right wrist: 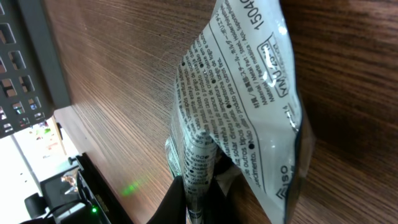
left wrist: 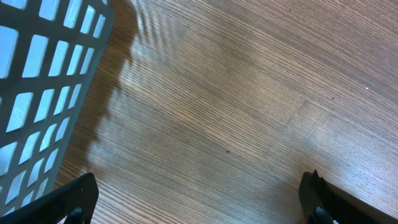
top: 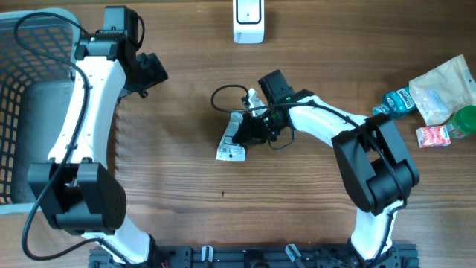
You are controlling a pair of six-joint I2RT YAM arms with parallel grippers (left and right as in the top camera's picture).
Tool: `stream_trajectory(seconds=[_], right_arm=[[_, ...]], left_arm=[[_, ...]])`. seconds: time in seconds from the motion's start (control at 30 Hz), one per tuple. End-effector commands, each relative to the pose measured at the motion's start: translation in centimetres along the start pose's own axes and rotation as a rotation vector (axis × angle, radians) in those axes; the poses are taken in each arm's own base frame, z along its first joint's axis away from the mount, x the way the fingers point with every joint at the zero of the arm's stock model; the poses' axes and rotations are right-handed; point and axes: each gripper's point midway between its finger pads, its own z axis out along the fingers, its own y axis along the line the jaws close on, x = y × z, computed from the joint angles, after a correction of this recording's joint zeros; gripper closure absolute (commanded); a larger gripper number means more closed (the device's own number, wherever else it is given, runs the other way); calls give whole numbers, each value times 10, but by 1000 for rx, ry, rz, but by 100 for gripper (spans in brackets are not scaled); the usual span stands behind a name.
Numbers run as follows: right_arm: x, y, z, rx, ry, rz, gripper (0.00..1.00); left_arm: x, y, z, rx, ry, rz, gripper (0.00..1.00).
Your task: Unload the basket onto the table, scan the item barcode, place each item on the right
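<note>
The item is a white plastic packet [top: 232,144] covered in small black print, lying low over the middle of the table. My right gripper [top: 251,128] is shut on its right edge. The right wrist view shows the packet [right wrist: 242,106] rising crumpled from my right gripper [right wrist: 200,202], a fold of it pinched between the dark fingers. I make out no barcode on the faces that show. A white scanner [top: 248,21] stands at the back edge. My left gripper [top: 152,71] hangs open beside the basket; the left wrist view shows only bare wood under my left gripper [left wrist: 199,208].
A grey mesh basket [top: 30,104] fills the left side, its wall [left wrist: 37,93] close to my left fingers. At the right lie a blue bottle [top: 396,101], a clear bag [top: 442,88], a green-capped item [top: 465,121] and a small red packet [top: 433,136]. A green light spot [right wrist: 130,186] falls on the wood.
</note>
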Motion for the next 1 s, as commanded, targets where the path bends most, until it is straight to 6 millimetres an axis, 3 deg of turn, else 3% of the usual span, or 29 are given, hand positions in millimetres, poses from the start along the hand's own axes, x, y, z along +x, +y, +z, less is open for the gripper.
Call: stream_trajectory(seconds=[0.0, 0.1, 0.13, 0.3, 0.53, 0.73, 0.83, 0.97], right_arm=[[-1, -33, 7, 127, -7, 41, 95], [-1, -31, -7, 152, -19, 40, 95], [0, -28, -20, 175, -31, 30, 95], [4, 5, -59, 164, -91, -24, 96], [32, 56, -117, 115, -155, -83, 95], [59, 92, -154, 41, -199, -139, 96], [68, 94, -159, 44, -194, -137, 95], [63, 87, -159, 82, -211, -134, 95]], left_arm=[[-3, 2, -3, -13, -17, 6, 0], [-3, 2, -3, -13, -16, 6, 0], [-3, 2, -3, -13, -16, 6, 0], [-3, 2, -3, -13, -17, 6, 0], [-3, 2, -3, -13, -17, 5, 0], [-3, 2, -3, -13, -17, 6, 0], [-3, 2, -3, -13, -17, 6, 0], [-3, 2, -3, -13, -17, 6, 0]])
